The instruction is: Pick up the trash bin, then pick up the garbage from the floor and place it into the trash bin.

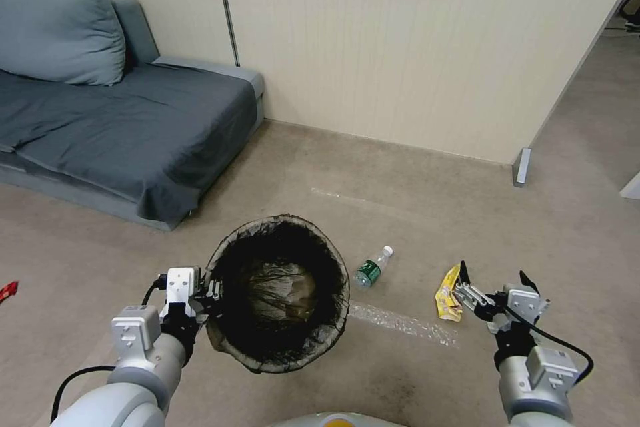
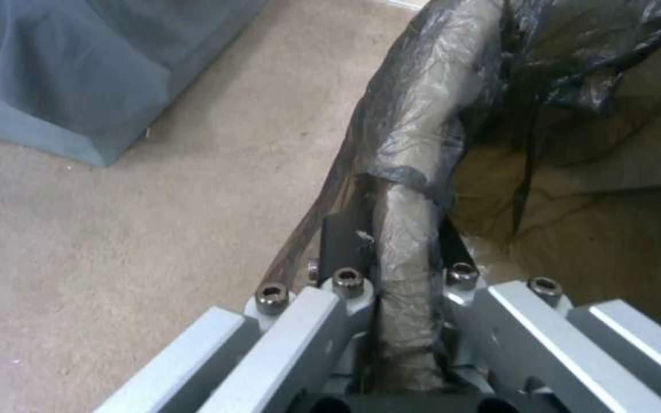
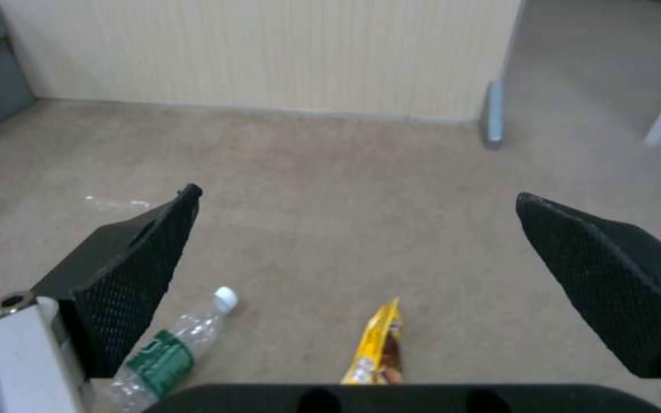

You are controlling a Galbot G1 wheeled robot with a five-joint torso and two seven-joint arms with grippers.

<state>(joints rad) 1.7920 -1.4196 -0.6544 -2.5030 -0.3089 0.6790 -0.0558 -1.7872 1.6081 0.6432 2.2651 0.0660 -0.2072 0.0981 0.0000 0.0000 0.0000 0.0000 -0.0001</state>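
Observation:
My left gripper (image 1: 212, 291) is shut on the near-left rim of the trash bin (image 1: 341, 283), a round bin lined with a dark bag. In the left wrist view the bag-wrapped rim (image 2: 419, 143) runs between the closed fingers (image 2: 346, 229). To the right of the bin, garbage lies on the floor: a clear bottle with a green label (image 1: 372, 268) and a yellow snack wrapper (image 1: 448, 295). My right gripper (image 1: 495, 273) hangs open just right of the wrapper. In its wrist view the open gripper (image 3: 357, 198) stands above the bottle (image 3: 170, 350) and the wrapper (image 3: 380, 350).
A grey sofa (image 1: 133, 127) with a cushion stands at the back left against the beige wall (image 1: 413, 47). A small red scrap (image 1: 7, 290) lies at the far left edge. A grey doorstop post (image 1: 522, 167) marks the wall's end; open carpet lies beyond it.

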